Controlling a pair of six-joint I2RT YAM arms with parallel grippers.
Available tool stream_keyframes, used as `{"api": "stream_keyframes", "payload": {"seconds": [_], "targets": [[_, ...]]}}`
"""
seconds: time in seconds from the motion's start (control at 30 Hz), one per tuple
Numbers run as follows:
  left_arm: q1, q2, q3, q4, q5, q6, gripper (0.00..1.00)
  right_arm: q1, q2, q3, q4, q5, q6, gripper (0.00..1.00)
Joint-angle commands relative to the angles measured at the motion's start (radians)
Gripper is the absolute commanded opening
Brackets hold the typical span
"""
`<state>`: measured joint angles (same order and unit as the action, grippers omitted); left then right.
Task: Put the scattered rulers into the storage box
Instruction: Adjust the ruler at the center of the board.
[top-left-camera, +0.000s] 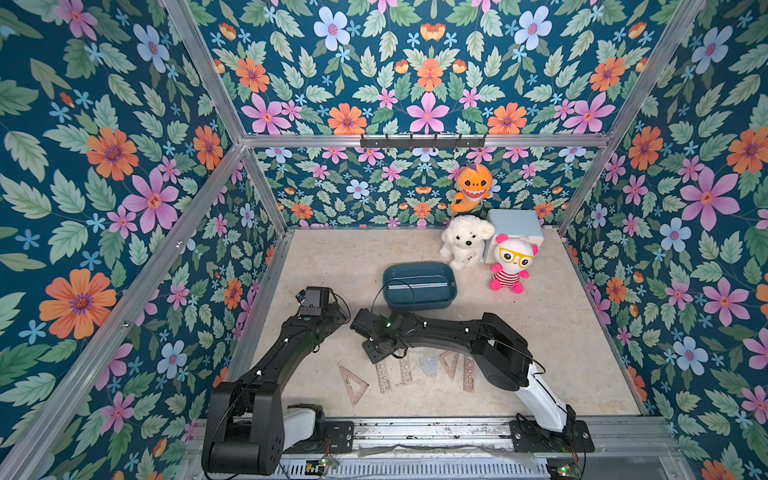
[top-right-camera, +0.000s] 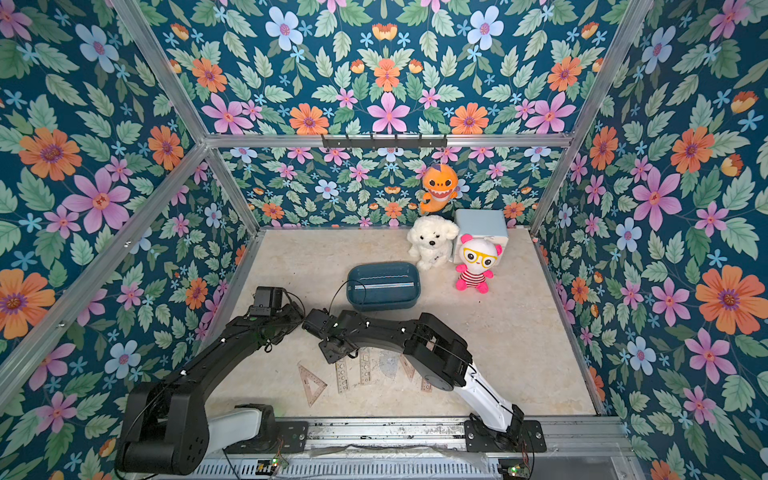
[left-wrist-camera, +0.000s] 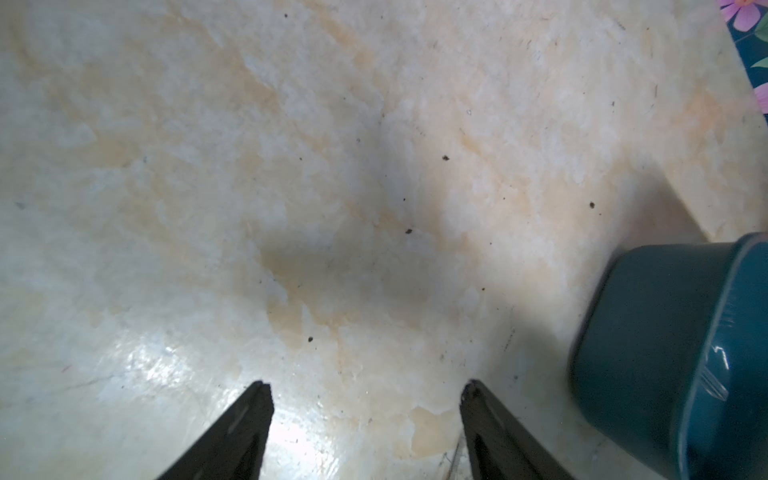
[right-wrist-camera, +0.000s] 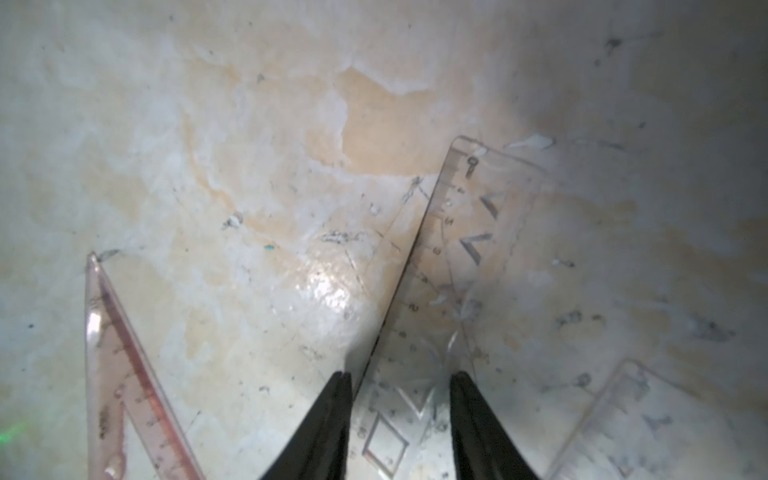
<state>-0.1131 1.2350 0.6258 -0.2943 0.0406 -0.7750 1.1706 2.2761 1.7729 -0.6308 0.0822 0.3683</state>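
Note:
Several translucent rulers lie in a row near the table's front edge in both top views: a set square, straight rulers, a protractor, another set square and a ruler. My right gripper is down over the row. In the right wrist view the right gripper has its fingers open above a straight ruler, beside a pink set square. The teal storage box holds one ruler. My left gripper hangs open and empty left of the storage box.
A white plush dog, a pink-and-white doll and a pale blue cube box stand at the back right. An orange shark toy hangs on the back wall. Floral walls close three sides.

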Motion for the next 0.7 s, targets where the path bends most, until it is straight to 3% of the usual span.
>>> {"api": "stream_keyframes", "payload": {"seconds": [0.0, 0.3, 0.67], "targets": [[0.0, 0.01, -0.015, 0.034, 0.038, -0.002, 0.77, -0.02, 0.023, -0.002, -0.005, -0.011, 0.003, 0.4], [0.0, 0.04, -0.046, 0.073, 0.143, 0.014, 0.72, -0.061, -0.024, 0.018, 0.065, -0.087, 0.011, 0.41], [-0.018, 0.09, -0.064, 0.113, 0.28, 0.044, 0.67, -0.061, -0.232, -0.244, 0.138, -0.085, 0.045, 0.4]]}}
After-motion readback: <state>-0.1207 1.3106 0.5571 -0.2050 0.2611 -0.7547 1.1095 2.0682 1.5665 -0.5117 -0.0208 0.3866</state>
